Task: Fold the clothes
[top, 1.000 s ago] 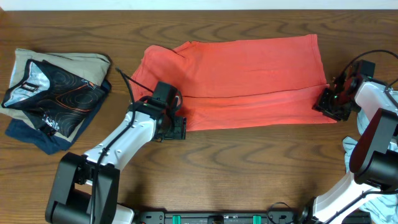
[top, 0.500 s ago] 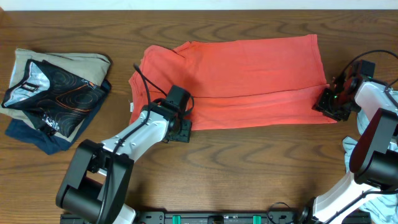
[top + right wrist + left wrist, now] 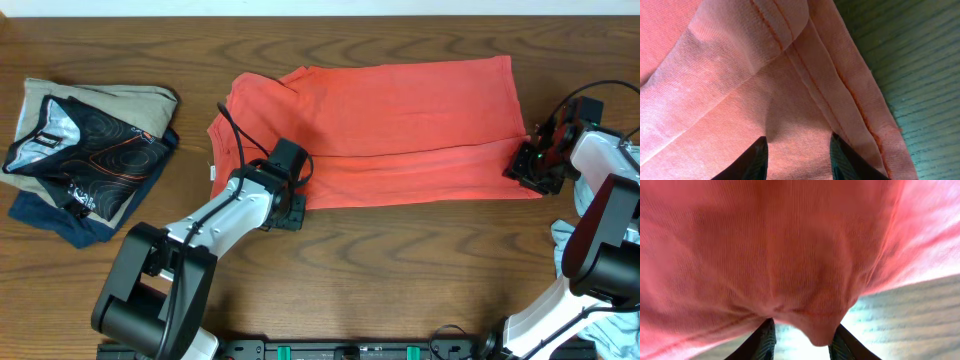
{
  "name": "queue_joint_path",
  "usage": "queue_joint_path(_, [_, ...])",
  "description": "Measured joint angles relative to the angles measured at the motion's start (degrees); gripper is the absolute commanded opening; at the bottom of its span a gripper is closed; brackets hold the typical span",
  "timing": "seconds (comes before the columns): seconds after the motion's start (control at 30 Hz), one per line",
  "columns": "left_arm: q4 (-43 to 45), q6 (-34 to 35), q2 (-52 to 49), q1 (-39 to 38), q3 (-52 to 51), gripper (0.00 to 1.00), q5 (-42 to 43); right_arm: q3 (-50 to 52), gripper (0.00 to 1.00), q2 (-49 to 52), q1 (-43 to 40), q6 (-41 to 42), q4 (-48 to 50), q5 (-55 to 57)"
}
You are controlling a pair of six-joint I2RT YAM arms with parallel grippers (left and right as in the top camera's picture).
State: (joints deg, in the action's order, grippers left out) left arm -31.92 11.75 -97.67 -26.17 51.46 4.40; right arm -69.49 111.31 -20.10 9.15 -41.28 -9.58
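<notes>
On the wooden table [image 3: 400,265] lies the coral-red T-shirt [image 3: 400,110], spread sideways, near strip turned over the body; a stack of folded clothes [image 3: 85,140] sits well off its left end. Left gripper [image 3: 288,208] at the shirt's near-left corner, right gripper [image 3: 526,165] at its near-right corner; cloth lies between both sets of fingertips, but both jaws are part open, so neither jaw pinches. Step judged: taking both near corners for another lengthwise fold, which calls for firm pinches and an even carry toward the shirt's far edge.
</notes>
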Motion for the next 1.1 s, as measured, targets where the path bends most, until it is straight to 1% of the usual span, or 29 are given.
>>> queue_joint_path(0.13, [-1.75, 0.0, 0.02, -0.15, 0.07, 0.31, 0.13, 0.0, 0.4, 0.0, 0.0, 0.0, -0.02, 0.0])
queue_joint_path(0.23, [-2.1, 0.0, 0.39, -0.2, 0.07, 0.32, 0.33, 0.0, 0.4, 0.0, 0.0, 0.0, -0.02, 0.0])
queue_joint_path(0.33, [-1.9, -0.22, 2.34, -0.2, 0.07, 0.41, 0.39, 0.0, 0.4, 0.0, 0.0, 0.02, -0.02, 0.0])
queue_joint_path(0.4, [-1.2, -0.04, 4.5, -0.2, 0.09, 0.43, 0.57, 0.0, 0.4, 0.0, 0.0, 0.0, 0.0, -0.02])
queue_joint_path(0.53, [0.17, -0.74, 6.75, -0.31, 0.11, 0.43, 0.79, 0.0, 0.4, 0.0, 0.0, 0.0, -0.02, 0.0])
queue_joint_path(0.73, [2.34, -2.49, 6.8, -1.99, 0.11, 0.42, 0.81, 0.0, 0.4, 0.0, 0.0, 0.0, -0.02, -0.02])
queue_joint_path(0.83, [3.54, -2.97, 6.78, -3.15, 0.11, 0.36, 0.83, 0.0, 0.4, 0.0, 0.0, 0.0, -0.02, -0.02])
queue_joint_path(0.9, [4.26, -3.28, 6.54, -3.78, 0.11, 0.35, 0.98, -0.02, 0.4, 0.0, 0.0, 0.02, -0.02, -0.02])
queue_joint_path(0.97, [4.39, -3.48, 5.99, -4.04, 0.11, 0.35, 0.9, -0.02, 0.4, 0.0, 0.0, 0.0, -0.02, -0.02])
queue_joint_path(1.07, [4.42, -3.85, 4.39, -4.04, 0.11, 0.4, -0.11, -0.02, 0.4, 0.0, 0.0, 0.0, -0.04, -0.02])
queue_joint_path(1.1, [4.42, -4.02, 3.87, -4.04, 0.11, 0.4, -0.33, -0.02, 0.4, 0.0, 0.0, 0.02, -0.04, -0.02])
